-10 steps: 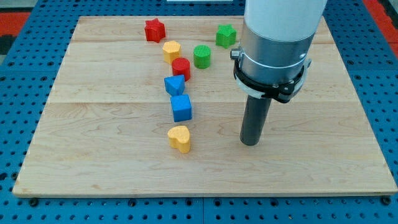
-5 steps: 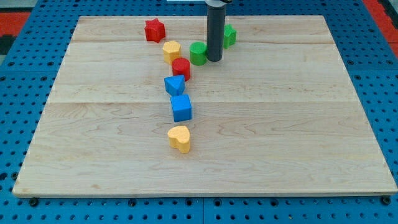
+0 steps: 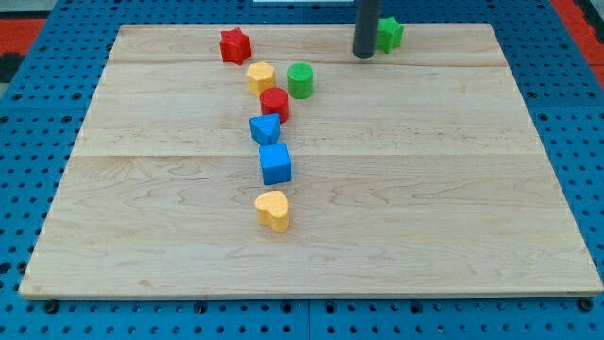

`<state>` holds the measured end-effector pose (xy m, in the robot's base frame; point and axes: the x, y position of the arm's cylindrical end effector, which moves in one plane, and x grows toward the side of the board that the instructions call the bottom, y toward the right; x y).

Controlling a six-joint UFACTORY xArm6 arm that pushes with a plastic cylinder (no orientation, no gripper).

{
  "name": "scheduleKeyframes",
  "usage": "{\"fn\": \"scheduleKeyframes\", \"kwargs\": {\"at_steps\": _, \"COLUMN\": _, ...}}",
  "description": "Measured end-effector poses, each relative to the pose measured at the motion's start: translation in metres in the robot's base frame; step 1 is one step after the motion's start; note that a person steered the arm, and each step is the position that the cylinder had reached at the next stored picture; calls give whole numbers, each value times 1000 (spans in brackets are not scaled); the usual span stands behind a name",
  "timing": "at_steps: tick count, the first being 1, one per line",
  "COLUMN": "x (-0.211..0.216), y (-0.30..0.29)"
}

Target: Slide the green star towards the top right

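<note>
there are no jaws, only my tip (image 3: 364, 55), touching the green star (image 3: 388, 34) from its lower left. the star sits near the table's (image 3: 425, 208) top edge, right of centre, so pushing up-right suits.

No text, label, brand, number or sign can be read anywhere in the camera view. The wooden board (image 3: 396, 189), the coloured blocks on it and the blue pegboard (image 3: 38, 113) around it all carry no writing.
</note>
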<state>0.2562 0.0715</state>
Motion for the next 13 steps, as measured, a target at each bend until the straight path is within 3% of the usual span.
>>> {"fn": "scheduleKeyframes", "kwargs": {"at_steps": 1, "x": -2, "y": -30}}
{"fn": "scheduleKeyframes", "kwargs": {"at_steps": 3, "x": -23, "y": -30}}
{"fn": "scheduleKeyframes", "kwargs": {"at_steps": 5, "x": -63, "y": 13}}
{"fn": "scheduleKeyframes", "kwargs": {"at_steps": 9, "x": -64, "y": 61}}
{"fn": "scheduleKeyframes", "kwargs": {"at_steps": 11, "x": -56, "y": 37}}
{"fn": "scheduleKeyframes", "kwargs": {"at_steps": 12, "x": -25, "y": 4}}
{"fn": "scheduleKeyframes", "kwargs": {"at_steps": 13, "x": 34, "y": 4}}
